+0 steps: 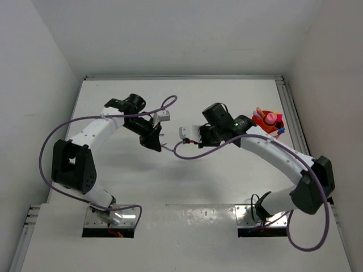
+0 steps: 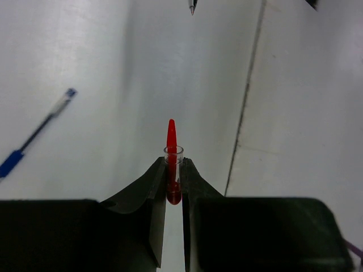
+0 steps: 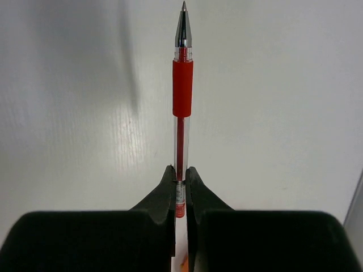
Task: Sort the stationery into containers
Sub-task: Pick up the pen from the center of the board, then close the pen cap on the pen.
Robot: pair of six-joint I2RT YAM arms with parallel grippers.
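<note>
My left gripper (image 2: 173,163) is shut on a red pen cap (image 2: 171,133) with a clear sleeve, which sticks out past the fingertips. My right gripper (image 3: 180,171) is shut on the rear end of an uncapped red pen (image 3: 182,85), tip pointing away. In the top view the left gripper (image 1: 154,140) and right gripper (image 1: 187,135) face each other over the table's middle, a short gap apart. The red pen's metal tip (image 2: 192,5) shows at the top edge of the left wrist view. A blue pen (image 2: 34,135) lies on the table. The orange bowl (image 1: 265,121) at the right holds pink and red items.
White walls close in the table on the left, back and right. A table seam (image 2: 244,124) runs past the left gripper. Purple cables (image 1: 62,127) loop beside both arms.
</note>
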